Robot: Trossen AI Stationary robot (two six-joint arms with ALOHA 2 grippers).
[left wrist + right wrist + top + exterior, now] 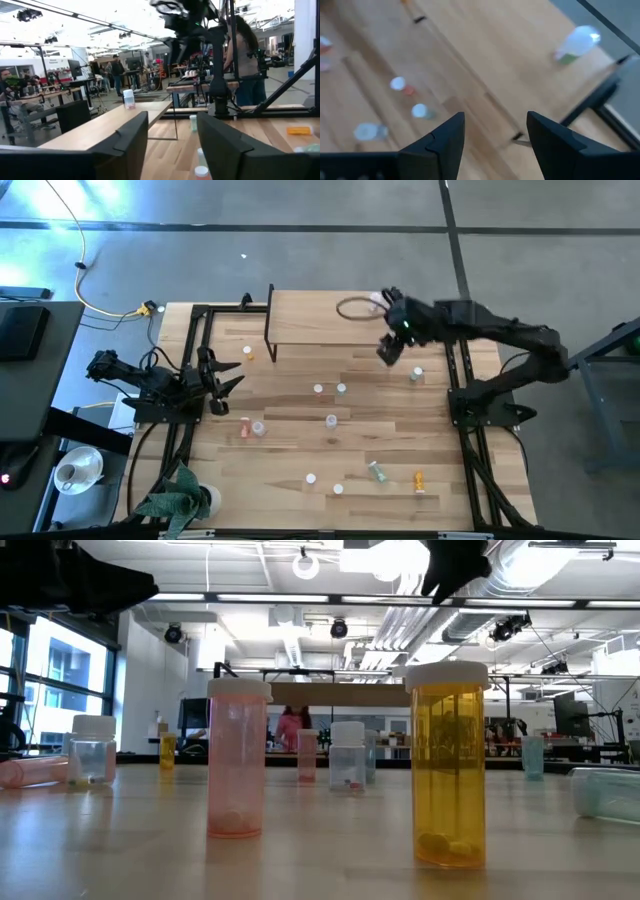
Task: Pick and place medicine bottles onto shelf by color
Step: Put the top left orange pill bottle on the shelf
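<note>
The shelf [320, 320] stands at the table's far middle, on thin black legs. One white-capped bottle [378, 300] stands on its far right part; it also shows in the right wrist view [577, 42]. Several medicine bottles stand scattered on the table: an orange one [419, 478], a green one [415, 375], a pink one [245, 425] and clear ones [331, 419]. My right gripper [388, 350] hangs open and empty above the shelf's right front edge [495, 145]. My left gripper [225, 375] waits open and empty at the table's left [172, 145].
A thin loop [352, 308] of cable on my right arm hangs over the shelf. A small orange bottle [248, 353] stands by the shelf's left leg. A green bottle [377, 471] lies on its side near the front. A plant [180, 498] sits at the front left corner.
</note>
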